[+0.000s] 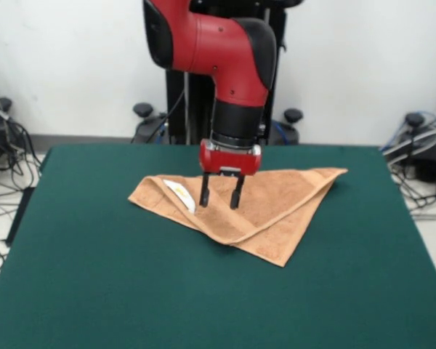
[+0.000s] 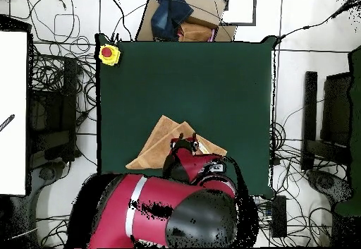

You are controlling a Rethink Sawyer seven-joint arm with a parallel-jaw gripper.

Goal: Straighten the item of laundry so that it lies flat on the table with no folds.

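A wide green table (image 1: 94, 291) fills the front view, and a red and black robot arm (image 1: 225, 51) reaches down over it from twelve o'clock. An orange-tan towel (image 1: 276, 211) lies on the table's far half, a little toward twelve o'clock of the table's middle. It is folded over itself into a rough triangle, with corners pointing toward nine, three and five o'clock. A small white tag (image 1: 180, 195) shows near the nine o'clock corner. The gripper (image 1: 219, 198) stands over the towel beside the tag, its two dark fingers parted and holding nothing.

To unfold it well, the fingers should probably pinch only the top layer at a loose corner, lift slightly, then draw it outward away from the fold.
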